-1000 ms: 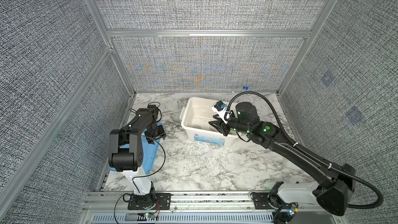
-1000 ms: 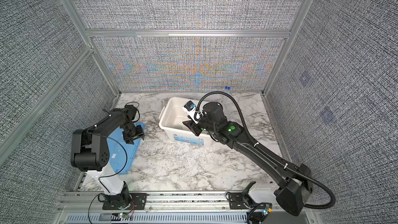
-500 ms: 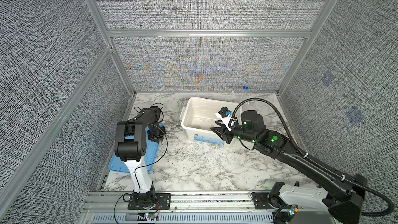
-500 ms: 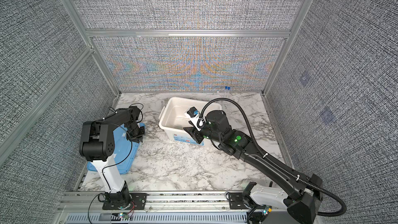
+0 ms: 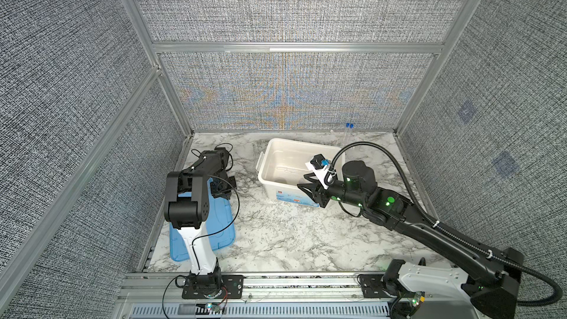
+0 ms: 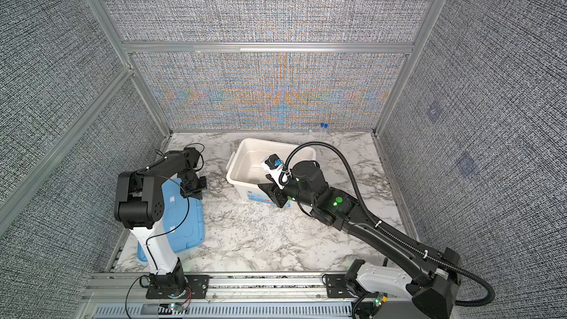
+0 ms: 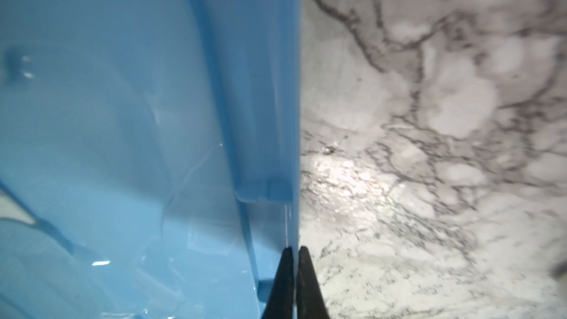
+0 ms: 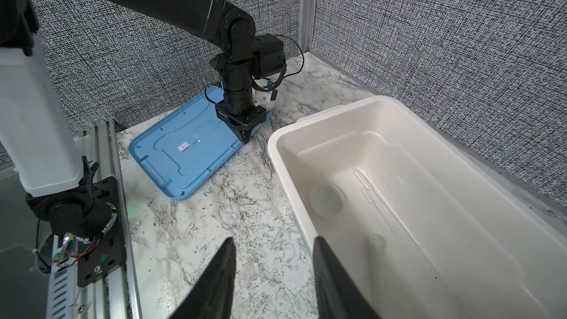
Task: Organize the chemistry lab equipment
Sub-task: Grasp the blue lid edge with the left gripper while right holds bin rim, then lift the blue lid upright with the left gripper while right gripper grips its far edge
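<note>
table [image 5: 291, 240]: marble top, carries everything.
tub [image 5: 266, 165]: white, open top, back-centre of table; same in both top views [image 6: 237, 161].
lid [image 5: 221, 225]: light blue, lies at left of table, well apart from tub; long edge faces tub [image 8: 171, 154].
left gripper [image 7: 294, 251]: points down at lid's far end, on the edge nearest the tub; fingers pinched together with lid's rim between them [image 8: 244, 139].
right gripper [image 8: 274, 239]: jaws apart, nothing between them; hangs at tub's near rim, one finger over bare table, other over tub corner [image 5: 302, 181].
dish [image 8: 326, 201]: small, round, white; sits on tub floor toward the near wall.
tubes [image 5: 348, 132]: two, clear, blue caps, side by side at foot of back wall behind tub's right end, not in tub [image 6: 322, 131]; leaning or lying, cannot tell.
rods [image 8: 377, 197]: thin, clear, lie lengthwise on tub floor just beside dish; faint, count unclear.
</note>
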Controlling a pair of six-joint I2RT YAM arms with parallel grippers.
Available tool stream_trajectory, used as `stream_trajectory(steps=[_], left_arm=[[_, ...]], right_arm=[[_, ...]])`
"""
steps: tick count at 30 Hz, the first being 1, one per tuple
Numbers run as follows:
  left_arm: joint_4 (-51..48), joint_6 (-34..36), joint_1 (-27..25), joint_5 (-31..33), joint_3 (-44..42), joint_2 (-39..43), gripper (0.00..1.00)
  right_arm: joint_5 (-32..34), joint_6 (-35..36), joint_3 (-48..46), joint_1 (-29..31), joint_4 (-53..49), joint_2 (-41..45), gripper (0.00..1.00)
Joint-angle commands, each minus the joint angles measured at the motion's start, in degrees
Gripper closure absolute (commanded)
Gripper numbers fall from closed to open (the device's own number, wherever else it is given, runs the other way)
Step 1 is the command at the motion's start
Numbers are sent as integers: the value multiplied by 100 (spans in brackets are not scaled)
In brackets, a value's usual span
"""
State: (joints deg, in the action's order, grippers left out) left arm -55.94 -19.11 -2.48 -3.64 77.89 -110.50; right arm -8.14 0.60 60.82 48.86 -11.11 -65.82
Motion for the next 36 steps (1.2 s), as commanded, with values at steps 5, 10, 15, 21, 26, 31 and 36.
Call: stream_trajectory(steps=[5, 10, 15, 21, 26, 31, 36], left_arm=[[-316, -322, 10, -739, 38, 966, 100], [-344, -642, 8, -1356, 66, 1974, 100], [-444, -875, 10, -1774, 355, 2840, 100], [-11, -1245, 9, -2490, 306, 3729, 100], [672, -1780, 6, -2590, -42, 4511, 100], [838, -2050, 6, -2650, -25, 4788, 100], [872, -2245, 10, -2776, 69, 4909, 100]], right_arm=[[-461, -215, 321, 379, -212, -530, 53], [-663, -528, 396, 1013, 117, -1053, 46], [-578, -998, 642, 1444, 725, -1766, 41], [-541, -965, 932, 1465, 1094, -2403, 36], [-908, -836, 1299, 1477, 1112, -2847, 36], [-886, -805, 1353, 1554, 1225, -3055, 42], [-508, -667, 1196, 1687, 1487, -2963, 61]])
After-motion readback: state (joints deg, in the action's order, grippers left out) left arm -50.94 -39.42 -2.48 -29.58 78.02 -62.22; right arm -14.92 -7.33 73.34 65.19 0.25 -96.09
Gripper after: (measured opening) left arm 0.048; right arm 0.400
